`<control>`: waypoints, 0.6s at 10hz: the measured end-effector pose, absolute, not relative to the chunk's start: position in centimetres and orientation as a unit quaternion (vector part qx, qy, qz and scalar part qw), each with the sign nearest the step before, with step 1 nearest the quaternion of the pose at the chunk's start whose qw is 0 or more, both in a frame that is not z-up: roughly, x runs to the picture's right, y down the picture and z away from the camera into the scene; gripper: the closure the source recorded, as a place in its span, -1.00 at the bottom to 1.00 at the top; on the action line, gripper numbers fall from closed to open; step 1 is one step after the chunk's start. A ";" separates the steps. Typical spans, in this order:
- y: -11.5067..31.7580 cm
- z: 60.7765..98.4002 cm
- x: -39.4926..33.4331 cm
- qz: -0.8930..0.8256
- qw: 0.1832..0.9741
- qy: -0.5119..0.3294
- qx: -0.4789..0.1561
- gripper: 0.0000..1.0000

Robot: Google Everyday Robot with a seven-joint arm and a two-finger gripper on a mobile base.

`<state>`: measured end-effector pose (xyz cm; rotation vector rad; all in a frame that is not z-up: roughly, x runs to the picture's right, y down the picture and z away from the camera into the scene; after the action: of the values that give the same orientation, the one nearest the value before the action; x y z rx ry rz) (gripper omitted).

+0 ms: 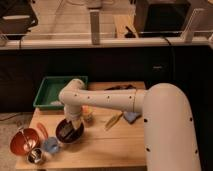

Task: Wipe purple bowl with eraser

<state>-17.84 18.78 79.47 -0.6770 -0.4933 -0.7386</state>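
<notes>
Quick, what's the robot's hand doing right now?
Gripper: down at the purple bowl; closed; whether it is holding something thin cannot be told.

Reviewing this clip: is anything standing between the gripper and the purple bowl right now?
Nothing visible does. The gripper is right over the purple bowl, down at its rim. The orange-red bowl and the small blue cup stand beside the purple bowl, not between it and the gripper.

No legible text, label, brand or number anywhere, none on the tool (pixel 75 123) at the purple bowl (pixel 63 135).
</notes>
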 end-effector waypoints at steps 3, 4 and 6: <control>18.2 79.3 -18.3 -0.342 0.847 -0.259 -0.313 1.00; 17.8 79.2 -18.4 -0.340 0.848 -0.264 -0.309 1.00; 17.1 79.1 -19.5 -0.344 0.845 -0.277 -0.301 1.00</control>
<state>-19.45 17.08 79.06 -0.6355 -0.5837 -0.7250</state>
